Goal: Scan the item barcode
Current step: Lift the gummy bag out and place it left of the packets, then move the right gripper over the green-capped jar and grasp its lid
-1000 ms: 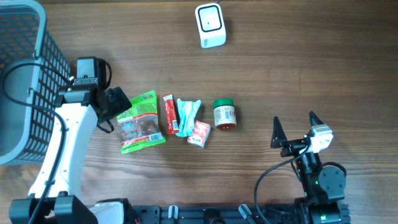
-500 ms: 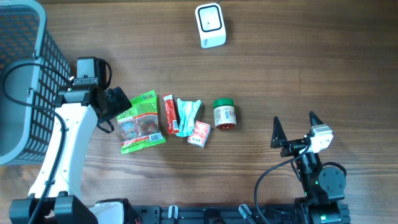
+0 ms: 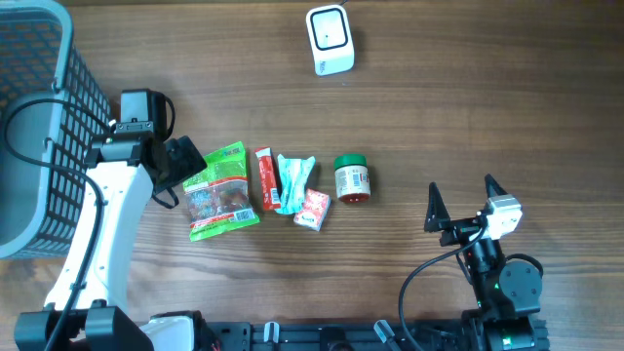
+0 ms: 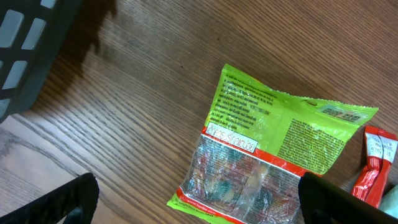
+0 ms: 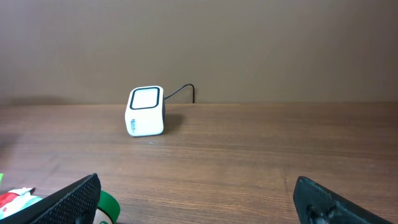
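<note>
Left pincer (image 3: 188,173): apart, empty, just left of green bag (image 3: 222,191).
Right pincer (image 3: 460,184): apart, empty, well right of green bag.
Our plan: we pinch the bag's edge, barcode uncovered, facing the scanner (image 3: 330,40).

From where I stand nothing differs from a second ago: the left fingers (image 4: 68,202) and right fingers (image 3: 434,208) spread equally wide, and nothing on the counter (image 3: 507,97) shifts.

Overhead looks straight down on the whole table (image 3: 439,117). The left wrist view looks down from close above the bag (image 4: 273,155), also seen overhead. The right wrist view sits low, facing level across to the far scanner (image 5: 146,111), shared with overhead
</note>
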Controlling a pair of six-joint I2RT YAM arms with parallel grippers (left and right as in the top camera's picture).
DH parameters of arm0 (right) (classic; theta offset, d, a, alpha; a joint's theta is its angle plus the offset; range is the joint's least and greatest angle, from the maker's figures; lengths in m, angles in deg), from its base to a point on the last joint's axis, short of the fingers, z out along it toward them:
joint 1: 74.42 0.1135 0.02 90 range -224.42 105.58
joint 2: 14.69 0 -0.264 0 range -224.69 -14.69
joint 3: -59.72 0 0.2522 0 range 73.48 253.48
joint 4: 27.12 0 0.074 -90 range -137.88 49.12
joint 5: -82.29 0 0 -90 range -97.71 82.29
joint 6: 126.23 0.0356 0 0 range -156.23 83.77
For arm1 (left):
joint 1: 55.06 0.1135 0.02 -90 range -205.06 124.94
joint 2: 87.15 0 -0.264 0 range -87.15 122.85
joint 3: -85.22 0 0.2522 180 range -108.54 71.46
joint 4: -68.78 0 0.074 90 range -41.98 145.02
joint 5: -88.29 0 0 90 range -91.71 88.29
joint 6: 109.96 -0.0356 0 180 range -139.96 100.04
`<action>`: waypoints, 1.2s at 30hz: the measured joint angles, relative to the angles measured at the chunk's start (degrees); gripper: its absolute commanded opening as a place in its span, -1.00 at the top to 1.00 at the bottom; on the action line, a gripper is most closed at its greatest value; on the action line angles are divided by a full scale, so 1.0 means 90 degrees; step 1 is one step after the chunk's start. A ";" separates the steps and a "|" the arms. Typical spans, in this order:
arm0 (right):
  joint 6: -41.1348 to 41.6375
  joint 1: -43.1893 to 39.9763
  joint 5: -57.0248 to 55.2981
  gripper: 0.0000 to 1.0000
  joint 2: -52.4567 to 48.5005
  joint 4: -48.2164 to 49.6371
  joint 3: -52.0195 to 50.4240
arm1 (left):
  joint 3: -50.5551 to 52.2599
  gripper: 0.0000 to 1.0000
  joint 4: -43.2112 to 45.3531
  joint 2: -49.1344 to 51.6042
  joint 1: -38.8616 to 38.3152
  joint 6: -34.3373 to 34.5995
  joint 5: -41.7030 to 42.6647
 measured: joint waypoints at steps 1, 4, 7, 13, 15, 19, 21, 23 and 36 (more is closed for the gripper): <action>0.0000 0.0000 0.0000 -0.99 0.0000 0.0000 0.0000 | 0.0000 -1.00 0.0000 0.0000 0.0000 0.0000 0.0000; 0.0000 0.0000 0.0000 -1.00 0.0000 0.0000 0.0000 | 0.0000 -1.00 0.0000 0.0000 0.0000 0.0000 0.0000; 0.0002 0.0000 0.0000 -0.99 0.0000 0.0000 0.0000 | 0.0000 -1.00 0.0000 0.0000 0.0000 0.0000 0.0000; 0.0053 0.0000 0.0000 -0.99 0.0000 0.0109 0.0000 | 0.0000 -1.00 0.0000 0.0000 0.0000 0.0000 0.0000; 0.0359 0.0000 0.0002 -0.99 0.0000 0.0168 0.0000 | 0.0000 -1.00 0.0000 0.0000 0.0000 0.0000 0.0000; 0.0792 0.0000 0.0002 -0.99 0.0000 -0.0617 0.0177 | 0.0000 -1.00 0.0000 0.0000 0.0000 0.0000 0.0000; 0.0959 0.0000 0.0000 -1.00 -0.0005 -0.1241 0.0610 | 0.0000 -1.00 0.0002 0.0000 0.0000 0.0000 0.0002; 0.1120 0.0000 -0.0005 -1.00 -0.0051 -0.1712 0.1290 | 0.0000 -1.00 0.0002 0.0000 0.0000 0.0000 0.0000; 0.1591 0.0000 0.0335 -0.99 -0.5078 -0.6703 0.8961 | -0.0002 -1.00 0.0019 0.0000 0.0000 -0.0002 0.0049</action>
